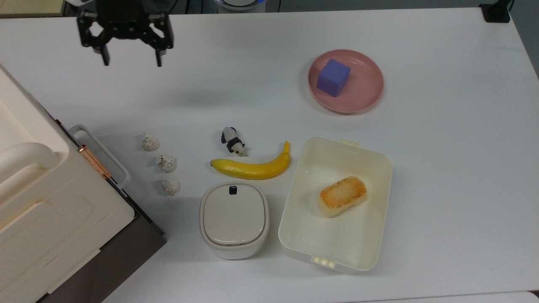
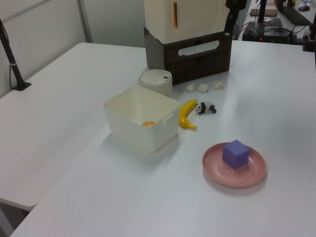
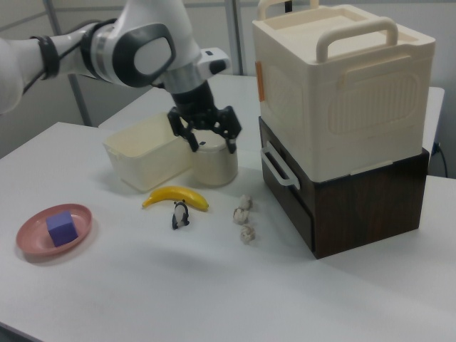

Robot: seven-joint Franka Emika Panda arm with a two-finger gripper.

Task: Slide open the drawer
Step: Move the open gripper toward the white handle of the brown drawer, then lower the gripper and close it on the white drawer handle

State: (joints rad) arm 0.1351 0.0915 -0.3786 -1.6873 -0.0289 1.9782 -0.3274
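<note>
the gripper (image 1: 130,63) hangs spread and empty (well apart from the drawer (image 3: 285,187)), and should drop squarely over its white handle (image 1: 101,153) before pulling straight out.

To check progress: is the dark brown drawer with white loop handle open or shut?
Shut: the drawer front sits flush with the dark cabinet base, and the gripper is apart from it.

Dark brown drawer (image 3: 292,187) with white handle, yellow banana (image 1: 252,166), purple cube (image 1: 333,77) on pink plate (image 1: 367,93)
</note>
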